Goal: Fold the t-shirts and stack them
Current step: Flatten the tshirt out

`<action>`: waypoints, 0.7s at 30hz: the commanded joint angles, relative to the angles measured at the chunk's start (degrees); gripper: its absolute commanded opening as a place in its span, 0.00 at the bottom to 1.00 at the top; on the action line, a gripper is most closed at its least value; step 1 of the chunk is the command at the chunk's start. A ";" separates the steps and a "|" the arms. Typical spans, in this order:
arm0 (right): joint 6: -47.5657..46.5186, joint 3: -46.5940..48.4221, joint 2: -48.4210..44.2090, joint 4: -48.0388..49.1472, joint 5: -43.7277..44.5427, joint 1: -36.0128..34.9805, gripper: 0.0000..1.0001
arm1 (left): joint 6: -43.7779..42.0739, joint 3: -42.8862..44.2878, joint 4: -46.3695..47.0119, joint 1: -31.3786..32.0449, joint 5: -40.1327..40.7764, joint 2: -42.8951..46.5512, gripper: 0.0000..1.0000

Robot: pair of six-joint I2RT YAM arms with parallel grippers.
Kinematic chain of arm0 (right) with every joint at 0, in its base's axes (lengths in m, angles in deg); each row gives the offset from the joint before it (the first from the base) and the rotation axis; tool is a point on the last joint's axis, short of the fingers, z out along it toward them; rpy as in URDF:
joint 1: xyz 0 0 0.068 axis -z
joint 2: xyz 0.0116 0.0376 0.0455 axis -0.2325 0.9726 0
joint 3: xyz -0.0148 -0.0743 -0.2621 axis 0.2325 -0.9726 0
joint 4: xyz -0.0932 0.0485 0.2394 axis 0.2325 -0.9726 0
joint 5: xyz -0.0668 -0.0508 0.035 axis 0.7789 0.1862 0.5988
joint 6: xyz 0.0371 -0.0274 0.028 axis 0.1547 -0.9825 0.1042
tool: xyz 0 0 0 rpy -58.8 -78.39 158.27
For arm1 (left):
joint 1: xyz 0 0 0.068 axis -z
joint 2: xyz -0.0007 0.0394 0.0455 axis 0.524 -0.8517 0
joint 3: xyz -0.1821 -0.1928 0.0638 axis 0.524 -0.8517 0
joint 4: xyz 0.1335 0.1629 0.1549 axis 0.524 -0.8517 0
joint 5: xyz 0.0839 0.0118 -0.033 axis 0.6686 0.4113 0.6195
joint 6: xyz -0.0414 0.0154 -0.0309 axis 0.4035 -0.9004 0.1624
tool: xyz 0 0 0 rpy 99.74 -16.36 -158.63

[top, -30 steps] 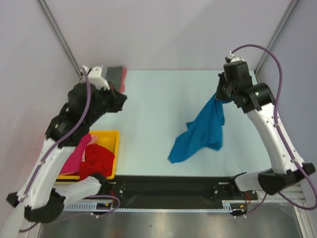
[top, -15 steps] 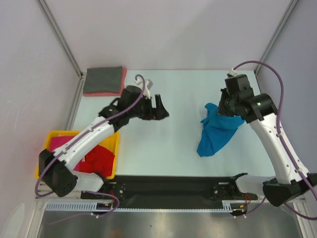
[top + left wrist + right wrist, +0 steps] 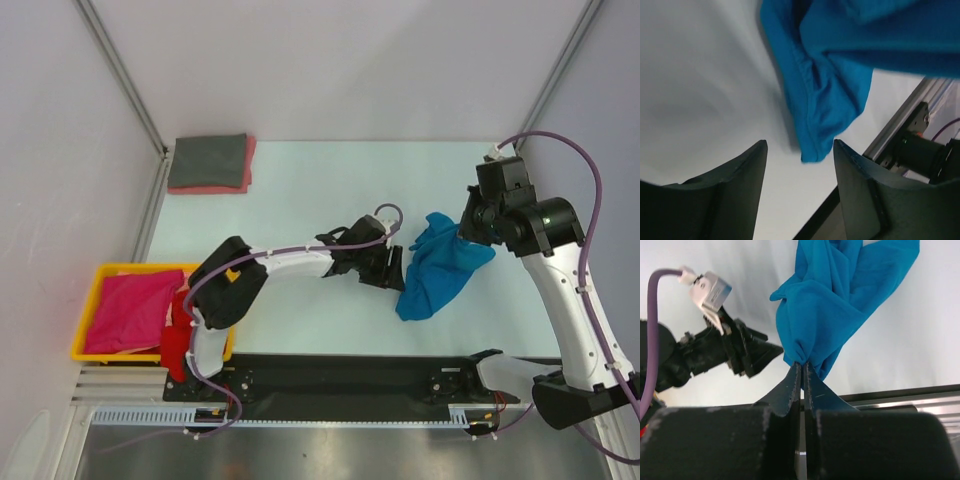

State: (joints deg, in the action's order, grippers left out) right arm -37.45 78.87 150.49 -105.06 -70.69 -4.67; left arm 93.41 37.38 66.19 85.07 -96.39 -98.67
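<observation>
The right tool [image 3: 801, 364] is pinched shut on a gathered bunch of the blue t-shirt [image 3: 840, 300], its two fingers pressed together with cloth caught at their tips. In the overhead view this tool [image 3: 470, 228] sits at the upper right end of the shirt [image 3: 440, 265]. From there the cloth trails toward the near edge in a crumpled, unfolded heap on the right half of the pale counter [image 3: 320, 190].

The left tool [image 3: 800, 145] is spread wide with nothing between its fingers. Its wrist view shows the lowest hemmed corner of the blue t-shirt [image 3: 830, 75] in the gap ahead of the fingertips; whether they touch it cannot be told. From above, the left tool [image 3: 392, 268] lies just beside the shirt's left edge, the arm stretched low across the middle of the counter.

Well apart, in the far left corner, a dark grey t-shirt [image 3: 207, 160] lies folded flat on a salmon pink t-shirt [image 3: 214, 188], whose edge shows along the grey one's near and right sides. At the near left, a yellow bin [image 3: 110, 268] holds a magenta t-shirt [image 3: 130, 310]. A red t-shirt [image 3: 175, 340] is bunched at the bin's right end, partly hidden by the left arm.
</observation>
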 commanded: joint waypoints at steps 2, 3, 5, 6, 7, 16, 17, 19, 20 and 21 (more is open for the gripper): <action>0.70 0.62 -3.04 -2.46 1.09 0.97 0.00 | 2.58 7.39 6.22 0.23 -1.27 -4.91 0.58; 0.61 0.62 -3.21 -2.64 1.08 1.23 0.00 | 2.76 8.96 3.09 0.66 -1.01 -6.15 0.56; 0.34 0.53 -3.83 -2.64 1.00 1.76 0.00 | 2.76 11.96 1.92 1.10 -1.45 -8.27 0.51; 0.17 0.62 -3.92 -2.64 0.74 2.02 0.00 | 2.76 12.23 1.74 1.63 -1.10 -9.32 0.50; -0.09 0.62 -4.18 -2.72 0.73 2.46 0.00 | 2.76 13.10 1.13 1.98 -0.75 -9.85 0.50; -1.41 0.45 -4.01 -2.02 -0.85 3.61 0.00 | 0.57 15.22 -5.46 3.65 6.96 -10.30 0.48; -1.59 0.36 -4.09 -1.85 -0.94 3.78 0.00 | 0.22 14.70 -5.90 3.74 8.21 -9.78 0.48; -1.59 0.01 -4.09 -1.58 -1.20 3.87 0.00 | 0.30 12.69 -6.17 4.27 9.97 -8.11 0.48; -1.68 -0.08 -4.18 -1.32 -1.64 3.87 0.00 | 1.00 12.15 -6.17 4.36 10.06 -7.93 0.50; -1.50 -0.17 -4.18 -1.23 -1.81 3.87 0.00 | 1.26 11.62 -6.17 4.45 9.98 -7.84 0.52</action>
State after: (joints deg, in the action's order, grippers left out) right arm -38.32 78.59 147.28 -107.55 -71.56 -1.08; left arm 95.05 49.96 61.92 88.83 -90.34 -110.41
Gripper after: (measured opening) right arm 0.017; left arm 0.503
